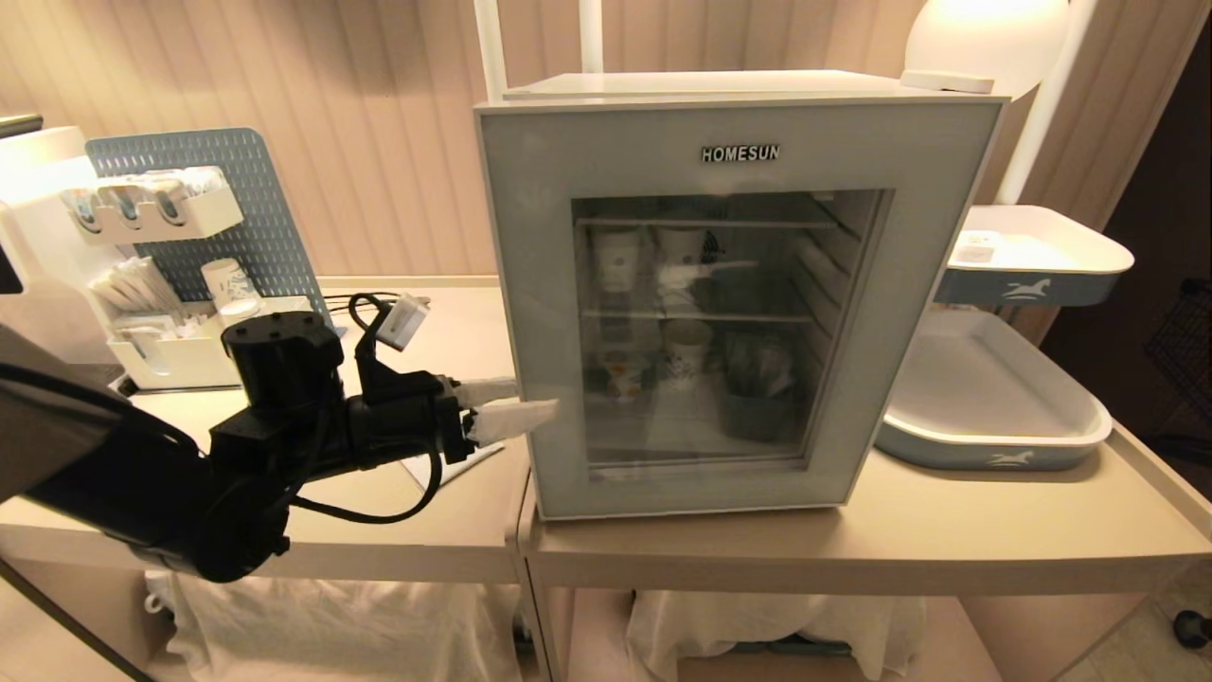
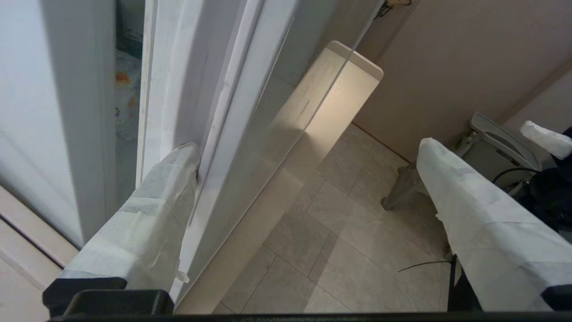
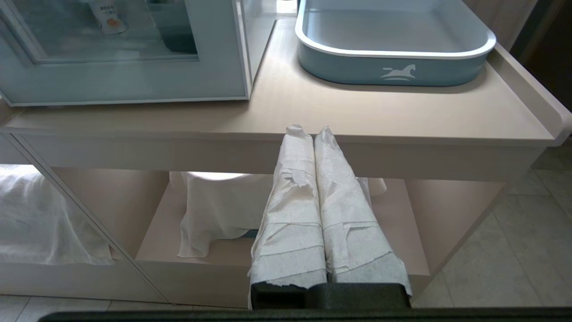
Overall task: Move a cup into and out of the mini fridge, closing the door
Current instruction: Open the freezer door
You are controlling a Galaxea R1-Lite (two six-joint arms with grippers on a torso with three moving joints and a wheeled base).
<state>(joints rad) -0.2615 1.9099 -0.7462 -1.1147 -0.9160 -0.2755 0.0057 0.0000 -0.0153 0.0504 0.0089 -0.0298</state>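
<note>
The mini fridge (image 1: 739,114) stands on the counter with its door (image 1: 530,237) slightly ajar. Through the glass the cup (image 1: 622,374), a small white tub with an orange mark, sits on the lower shelf; it also shows in the right wrist view as the cup (image 3: 107,18). My left gripper (image 1: 530,403) is open at the door's left edge. In the left wrist view, one of the left gripper's (image 2: 308,147) taped fingers (image 2: 170,188) rests in the seam between door and body; the other hangs free. My right gripper (image 3: 308,129) is shut and empty, below the counter's front edge.
Taller paper cups (image 1: 686,251) and a dark container (image 1: 757,407) share the fridge shelves. Two blue-and-white trays (image 1: 985,455) sit right of the fridge. A pegboard organiser (image 1: 180,256) with cups stands at the left. White cloths (image 3: 214,210) lie on the shelf under the counter.
</note>
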